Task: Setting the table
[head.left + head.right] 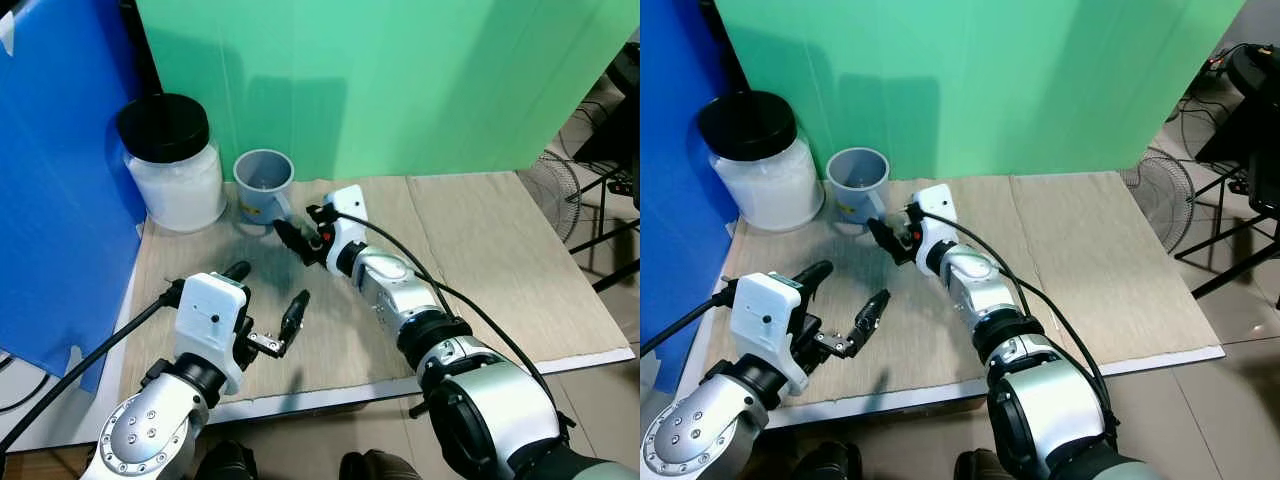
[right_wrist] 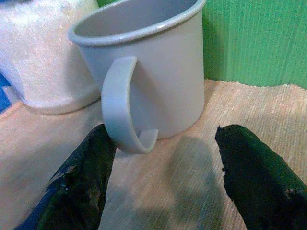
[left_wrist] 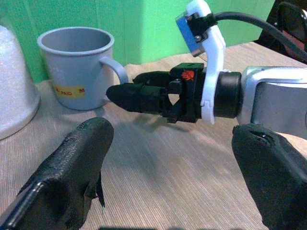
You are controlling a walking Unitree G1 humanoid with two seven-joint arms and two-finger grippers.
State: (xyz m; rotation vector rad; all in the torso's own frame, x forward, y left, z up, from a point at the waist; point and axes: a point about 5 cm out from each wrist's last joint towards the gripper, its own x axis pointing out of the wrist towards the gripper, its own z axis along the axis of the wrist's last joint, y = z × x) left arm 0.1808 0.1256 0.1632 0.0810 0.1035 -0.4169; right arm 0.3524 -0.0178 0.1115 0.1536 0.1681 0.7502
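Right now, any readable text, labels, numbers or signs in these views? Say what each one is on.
"PAID" then an "M" cut off at the curve: yellow sticker low on the grey mug, left wrist view.
Faint raised marking on the mug wall above the sticker: too blurred to read.
Small red mark on the right gripper: a symbol, not legible as text.
White jar, black lid: no label visible.

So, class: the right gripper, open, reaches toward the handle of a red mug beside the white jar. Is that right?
Not quite: the mug is grey, not red, as the right wrist view shows. The rest stands: the right gripper is open, reaching toward the handle, and the mug stands beside the white jar.
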